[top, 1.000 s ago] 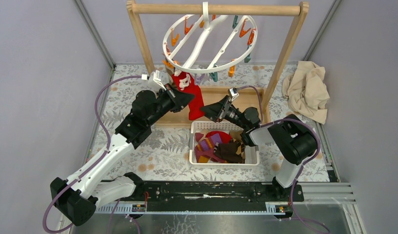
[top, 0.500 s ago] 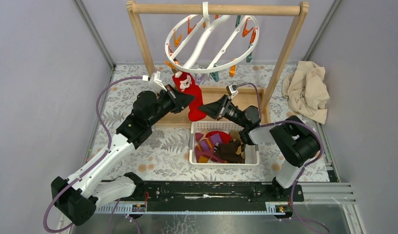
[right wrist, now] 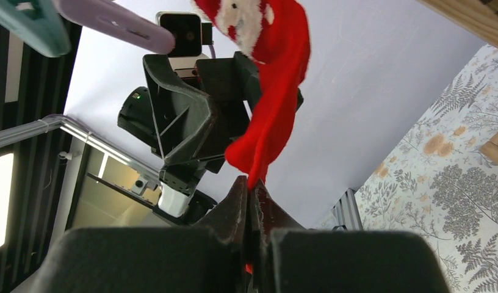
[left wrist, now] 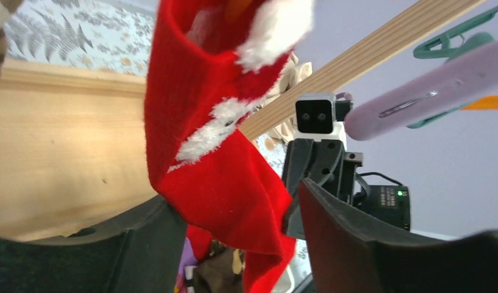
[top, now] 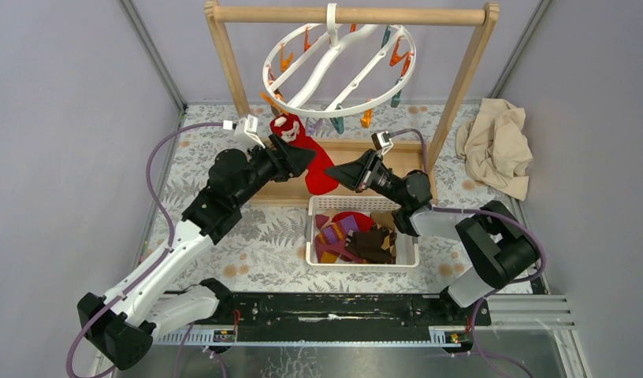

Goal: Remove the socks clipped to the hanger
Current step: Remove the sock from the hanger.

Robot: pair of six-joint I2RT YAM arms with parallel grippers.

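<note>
The right gripper (right wrist: 247, 186) is seen closed to a sliver, and the toe of the red fabric sock (right wrist: 277, 104) with white figures appears to be nipped at its tips. The left gripper (left wrist: 234, 204) is held wide open, its dark fingers (left wrist: 356, 244) set either side of the sock's middle, with nothing clamped. The sock is hung below the near-left rim of the white round plastic hanger (top: 265, 76), its cuff gripped by an orange clip (left wrist: 237, 7) that is mostly hidden. Below the hanger and nearer the arms, a white slotted plastic basket (top: 342, 203) is found with brown and purple-striped socks (top: 358, 236) heaped in it. Another sock, brown and checked, can be made out on the hanger, so the last removal is judged not to be in hand yet. A downward pull away from the hanger is called for next, firm enough for the cuff to be slipped from its clip, then a drop into the basket.
</note>
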